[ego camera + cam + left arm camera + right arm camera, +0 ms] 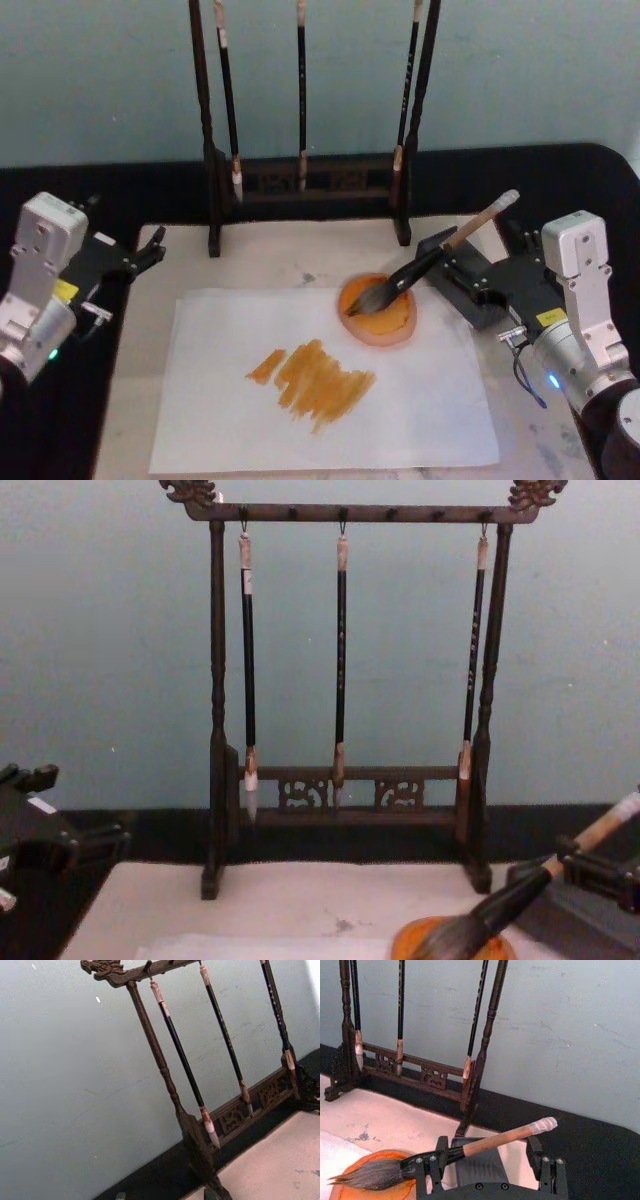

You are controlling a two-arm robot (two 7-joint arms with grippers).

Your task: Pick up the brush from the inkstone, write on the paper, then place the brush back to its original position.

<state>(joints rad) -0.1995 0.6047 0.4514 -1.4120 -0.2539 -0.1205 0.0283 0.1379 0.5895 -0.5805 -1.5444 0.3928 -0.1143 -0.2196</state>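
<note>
Near the mat's right edge, I see the brush resting bristles-down in the inkstone, between my right gripper's spread jaws; left gripper idles at the left edge, its jaws I cannot tell.

Legible text: none found.
Yellow stickers on the left gripper housing and the right gripper housing carry marks too small to read. Pale marks run down one hanging thin brush handle; unreadable. Orange strokes on the paper form no characters.
</note>
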